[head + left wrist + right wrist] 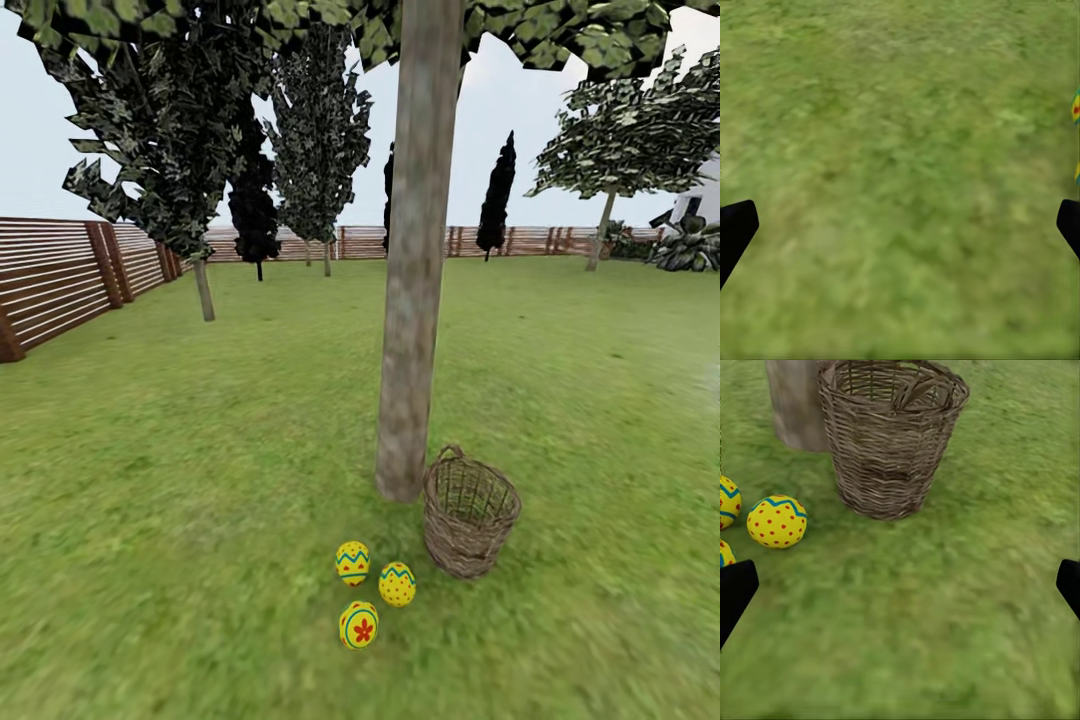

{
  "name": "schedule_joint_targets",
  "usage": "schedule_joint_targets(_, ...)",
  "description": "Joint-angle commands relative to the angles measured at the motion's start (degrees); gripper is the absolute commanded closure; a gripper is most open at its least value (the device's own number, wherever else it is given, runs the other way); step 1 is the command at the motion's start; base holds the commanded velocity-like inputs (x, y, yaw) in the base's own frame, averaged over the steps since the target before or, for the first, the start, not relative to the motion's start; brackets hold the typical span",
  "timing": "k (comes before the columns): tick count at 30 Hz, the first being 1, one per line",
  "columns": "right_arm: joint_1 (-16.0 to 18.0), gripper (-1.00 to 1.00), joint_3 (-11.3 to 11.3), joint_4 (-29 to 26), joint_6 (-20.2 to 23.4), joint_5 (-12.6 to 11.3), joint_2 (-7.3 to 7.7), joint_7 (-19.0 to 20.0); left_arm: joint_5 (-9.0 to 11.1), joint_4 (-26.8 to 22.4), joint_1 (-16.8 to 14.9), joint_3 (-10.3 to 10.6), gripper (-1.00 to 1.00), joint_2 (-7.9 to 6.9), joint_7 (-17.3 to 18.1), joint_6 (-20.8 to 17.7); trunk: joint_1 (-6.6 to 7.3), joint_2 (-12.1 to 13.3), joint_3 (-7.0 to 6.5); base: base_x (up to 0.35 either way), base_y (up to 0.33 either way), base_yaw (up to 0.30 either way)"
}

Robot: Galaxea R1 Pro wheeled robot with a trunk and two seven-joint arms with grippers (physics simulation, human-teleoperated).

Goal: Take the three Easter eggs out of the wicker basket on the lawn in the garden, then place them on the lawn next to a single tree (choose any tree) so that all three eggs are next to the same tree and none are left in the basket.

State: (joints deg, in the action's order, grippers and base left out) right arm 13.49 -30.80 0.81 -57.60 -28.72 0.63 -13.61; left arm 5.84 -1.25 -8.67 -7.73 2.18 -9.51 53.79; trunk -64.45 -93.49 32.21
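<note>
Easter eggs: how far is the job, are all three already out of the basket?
Looks done: all three Easter eggs lie on the lawn beside the tree. The wicker basket looks empty. In hand: nothing; left gripper and right gripper are open. Left: nothing evident.

Three Easter eggs (371,590) on lawn (180,520) beside tree (412,300)

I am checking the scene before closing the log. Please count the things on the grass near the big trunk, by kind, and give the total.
Easter eggs, yellow with blue and red marks: 3 (upper left egg, dotted egg, flower egg)
Wicker basket: 1
Tree trunk: 1
Total: 5
</note>
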Motion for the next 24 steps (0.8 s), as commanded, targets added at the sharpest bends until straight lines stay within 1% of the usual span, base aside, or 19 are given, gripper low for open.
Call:
schedule_joint_targets(1,0.05,-1.0,-0.48,0.11,-0.21,-0.2,-0.04,-0.29,0.49,0.02,-0.03,-0.01,-1.0,0.01,0.28,0.12,0.23,0.39,-0.22,0.0,0.0,0.0)
schedule_joint_targets(4,0.05,-1.0,-0.42,0.28,-0.42,-0.31,-0.1,-0.43,0.49,0.02,-0.03,-0.04,-1.0,-0.09,0.19,-1.48,0.89,1.59,-1.03,0.0,0.0,0.0)
schedule_joint_targets(5,0.05,-1.0,-0.41,0.42,-0.97,-0.48,-0.17,-0.72,0.52,0.05,-0.01,-0.07,-1.0,-0.45,0.11,-3.17,1.11,1.99,-1.27,0.0,0.0,0.024)
schedule_joint_targets(7,-0.11,-1.0,-0.36,0.51,-1.23,-0.56,-0.18,-0.85,0.55,0.08,0.09,-0.08,-1.0,-0.94,0.06,-3.91,1.55,2.79,-1.71,0.0,0.0,0.021)
schedule_joint_targets(9,-1.67,-1.0,-0.37,0.52,-1.66,-0.59,-0.18,-0.88,0.57,0.1,1.19,-0.09,-1.0,-1.6,0.04,-4.45,1.99,3.6,-2.1,0.0,0.0,0.009)
schedule_joint_targets(12,-4.26,-1.0,-0.39,0.48,-2.38,-0.47,-0.19,-0.86,0.57,0.1,3.62,-0.09,-1.0,-2.13,0.02,-4.71,2.65,4.8,-2.66,0.0,0.0,0.003)
schedule_joint_targets(14,-7.33,-1.0,-0.39,0.27,-2.4,-0.33,-0.19,-0.84,0.63,0.11,5.66,-0.09,-1.0,-2.6,0.02,-4.75,3.09,5.6,-3.02,0.0,0.0,0.001)
schedule_joint_targets(15,-8.89,-1.0,-0.4,-0.05,-2.4,-0.28,-0.24,-0.86,0.64,0.11,6.2,-0.09,-1.0,-2.71,0.04,-4.75,3.31,6.0,-3.2,0.0,0.0,0.0)
schedule_joint_targets(17,-10.65,-1.0,-0.4,-0.88,-2.4,-0.24,-0.34,-0.86,0.65,0.11,6.68,-0.09,-1.0,-2.79,0.18,-4.71,3.75,6.8,-3.56,0.0,0.0,0.0)
schedule_joint_targets(20,-12.21,-1.0,-0.46,-1.94,-2.4,-0.2,-0.39,-0.75,0.66,0.11,7.09,-0.11,-1.0,-2.82,0.53,-4.67,3.75,6.8,-3.56,0.0,0.0,0.0)
schedule_joint_targets(22,-12.39,-1.0,-0.3,-2.14,-2.4,-0.34,-0.24,-0.67,0.75,0.08,7.14,-0.19,-1.0,-2.8,0.49,-4.63,3.75,6.8,-3.56,0.0,0.0,0.0)
schedule_joint_targets(23,-12.44,-1.0,-0.24,-2.26,-2.4,-0.43,0.1,-0.69,0.78,0.06,7.16,-0.22,-1.0,-2.8,0.48,-4.64,3.75,6.8,-3.56,0.0,0.0,0.0)
schedule_joint_targets(24,-12.45,-1.0,-0.2,-2.39,-2.4,-0.44,0.87,-0.63,0.8,0.04,7.16,-0.24,-1.0,-2.8,0.47,-4.64,3.75,6.8,-3.56,0.0,0.0,0.0)
